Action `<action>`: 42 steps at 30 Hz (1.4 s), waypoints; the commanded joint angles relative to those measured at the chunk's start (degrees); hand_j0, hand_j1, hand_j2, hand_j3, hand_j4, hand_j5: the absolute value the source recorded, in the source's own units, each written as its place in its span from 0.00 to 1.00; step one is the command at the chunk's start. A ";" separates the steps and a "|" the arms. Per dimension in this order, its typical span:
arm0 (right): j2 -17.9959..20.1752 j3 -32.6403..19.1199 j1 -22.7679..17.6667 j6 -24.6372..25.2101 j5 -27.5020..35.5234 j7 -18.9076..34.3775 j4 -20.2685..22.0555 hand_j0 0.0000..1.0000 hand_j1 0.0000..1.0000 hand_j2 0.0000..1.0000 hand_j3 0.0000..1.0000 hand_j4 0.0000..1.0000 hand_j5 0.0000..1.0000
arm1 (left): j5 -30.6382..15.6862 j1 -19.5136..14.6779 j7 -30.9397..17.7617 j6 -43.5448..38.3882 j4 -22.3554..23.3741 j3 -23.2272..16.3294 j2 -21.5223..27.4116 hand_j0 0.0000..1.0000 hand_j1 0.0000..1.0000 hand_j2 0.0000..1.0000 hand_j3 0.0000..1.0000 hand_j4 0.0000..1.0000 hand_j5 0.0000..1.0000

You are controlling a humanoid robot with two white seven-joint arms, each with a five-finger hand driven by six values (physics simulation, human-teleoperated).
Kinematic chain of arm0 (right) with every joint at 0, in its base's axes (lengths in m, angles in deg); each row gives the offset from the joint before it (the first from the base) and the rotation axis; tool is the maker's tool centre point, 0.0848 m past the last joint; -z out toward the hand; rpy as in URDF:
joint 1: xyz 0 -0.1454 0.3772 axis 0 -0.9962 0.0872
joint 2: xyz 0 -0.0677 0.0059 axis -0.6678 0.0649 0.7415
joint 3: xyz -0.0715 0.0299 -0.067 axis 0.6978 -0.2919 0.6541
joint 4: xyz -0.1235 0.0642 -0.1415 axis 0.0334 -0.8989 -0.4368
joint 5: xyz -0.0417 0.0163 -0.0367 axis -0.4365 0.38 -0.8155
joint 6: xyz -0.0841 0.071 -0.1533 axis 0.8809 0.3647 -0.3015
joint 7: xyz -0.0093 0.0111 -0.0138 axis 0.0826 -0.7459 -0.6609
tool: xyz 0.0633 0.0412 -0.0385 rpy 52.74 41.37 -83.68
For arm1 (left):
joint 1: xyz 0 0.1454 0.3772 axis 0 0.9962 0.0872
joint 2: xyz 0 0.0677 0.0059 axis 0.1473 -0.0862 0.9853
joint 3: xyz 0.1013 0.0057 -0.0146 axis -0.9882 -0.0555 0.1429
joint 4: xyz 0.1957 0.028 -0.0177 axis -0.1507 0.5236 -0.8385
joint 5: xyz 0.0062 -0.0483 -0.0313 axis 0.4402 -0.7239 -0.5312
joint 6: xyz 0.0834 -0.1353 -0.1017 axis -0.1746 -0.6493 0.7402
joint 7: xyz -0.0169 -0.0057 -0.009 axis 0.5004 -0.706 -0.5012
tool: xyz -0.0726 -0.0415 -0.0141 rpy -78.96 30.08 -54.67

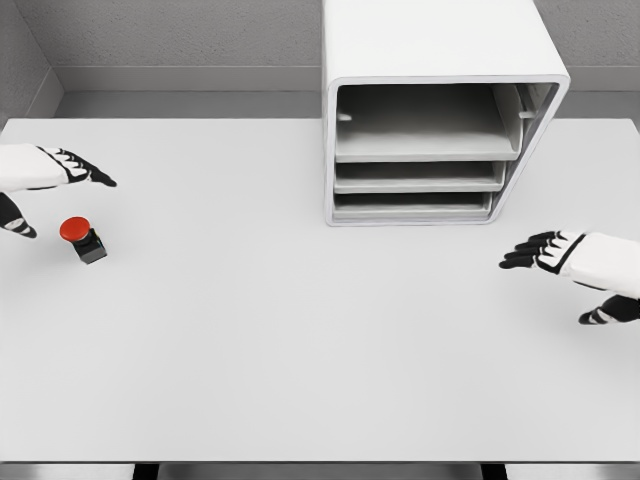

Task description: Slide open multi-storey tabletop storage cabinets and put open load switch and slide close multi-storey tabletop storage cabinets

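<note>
The load switch [84, 238] sits at the left of the frame on the white bench [300, 360], a red mushroom cap on a small dark block. It looks rigid, light and compact; the smooth rounded cap would likely slip, so the flat sides of the dark block are the better place to pinch. The left hand [45, 180] hovers just above and beside it, fingers spread wide and holding nothing. The storage cabinet [435, 120] stands at the upper right, its three trays pushed in; each tray's front lip looks like the natural pull point. The right hand [570, 262] rests at the right edge, fingers relaxed and empty.
</note>
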State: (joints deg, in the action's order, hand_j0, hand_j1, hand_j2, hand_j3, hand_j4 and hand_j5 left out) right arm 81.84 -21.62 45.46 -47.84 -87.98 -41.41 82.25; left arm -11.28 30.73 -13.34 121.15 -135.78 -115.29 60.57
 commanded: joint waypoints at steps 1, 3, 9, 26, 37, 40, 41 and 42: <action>0.04 1.19 0.00 0.16 0.29 -0.02 0.09 1.00 1.00 1.00 1.00 1.00 1.00 | -0.28 0.00 0.01 -0.14 0.74 0.11 0.08 1.00 1.00 1.00 1.00 1.00 1.00; 0.04 1.27 0.35 0.16 0.37 -0.02 0.09 1.00 1.00 1.00 1.00 1.00 1.00 | -0.28 0.00 0.01 -0.14 0.74 -0.06 0.35 1.00 1.00 1.00 1.00 1.00 1.00; -1.11 7.43 13.18 0.16 0.46 -0.02 -0.18 1.00 1.00 1.00 1.00 1.00 1.00 | -0.28 0.09 -0.16 -0.14 0.65 -0.50 0.43 1.00 1.00 1.00 1.00 1.00 1.00; -12.00 29.40 38.93 0.16 0.29 -0.02 -6.42 1.00 1.00 1.00 1.00 1.00 1.00 | 3.41 1.06 -0.60 -0.14 0.56 -1.99 -1.68 0.99 0.99 0.99 0.99 0.99 0.99; -18.68 37.48 48.25 0.16 0.11 -0.02 -21.79 1.00 1.00 1.00 1.00 1.00 1.00 | 5.87 2.11 -0.69 -0.14 0.38 -1.99 -4.14 0.88 0.88 0.88 0.88 0.88 0.88; -20.18 38.71 50.27 0.16 0.02 -0.02 -26.45 1.00 1.00 1.00 1.00 1.00 1.00 | 6.84 2.02 -0.69 -0.14 0.74 -1.99 -3.79 0.88 0.88 0.88 0.88 0.88 0.88; -20.27 39.42 50.54 0.16 -0.06 -0.02 -26.98 1.00 1.00 1.00 1.00 1.00 1.00 | 7.01 1.93 -0.69 -0.14 0.74 -1.99 -3.70 0.88 0.88 0.88 0.88 0.88 0.88; -20.35 39.42 50.80 0.16 -0.06 -0.02 -27.42 1.00 1.00 1.00 1.00 1.00 1.00 | 7.01 2.02 -0.69 -0.14 0.74 -1.99 -3.61 0.88 0.88 0.88 0.88 0.88 0.88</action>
State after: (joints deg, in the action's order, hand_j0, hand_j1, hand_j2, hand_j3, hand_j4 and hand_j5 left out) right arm 62.07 16.86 96.44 -47.83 -88.37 -41.41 56.84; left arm -4.45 32.75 -14.05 121.14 -135.14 -117.35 56.80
